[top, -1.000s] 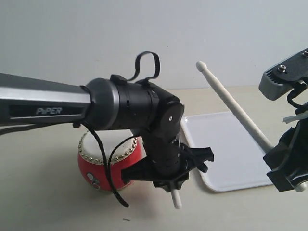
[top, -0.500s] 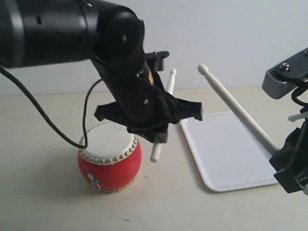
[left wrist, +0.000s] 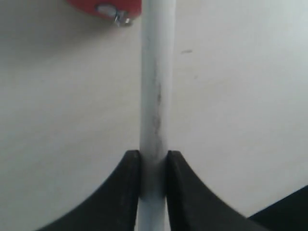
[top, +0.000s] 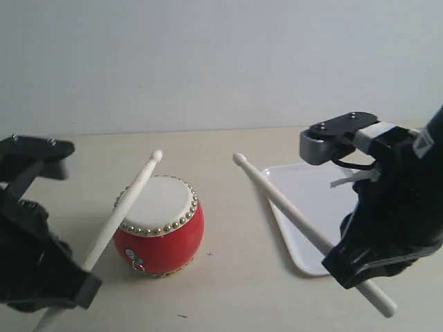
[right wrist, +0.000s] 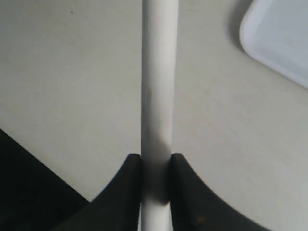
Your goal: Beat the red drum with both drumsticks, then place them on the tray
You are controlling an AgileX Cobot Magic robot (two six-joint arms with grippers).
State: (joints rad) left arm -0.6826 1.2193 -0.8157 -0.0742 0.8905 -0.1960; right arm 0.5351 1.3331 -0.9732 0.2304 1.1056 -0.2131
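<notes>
Drum (top: 159, 225) sits center-left on table (top: 228, 290), tray (top: 304, 200) to its right, apart. L stick (top: 118, 218) slants up from L gripper (top: 69, 283) at lower left, crossing drum's left side. R stick (top: 291, 214) slants up from R gripper (top: 353, 266) at lower right, across tray's left edge, tip btwn drum & tray.

**Beige tabletop with a drum and a tray on it**

The pale beige matte tabletop (top: 235, 283) carries a small barrel-shaped red drum with a cream-white head and gold studs (top: 159, 238), standing upright. A flat white rectangular plastic tray with rounded corners (top: 311, 194) lies flat to its right, apart from it.
</notes>
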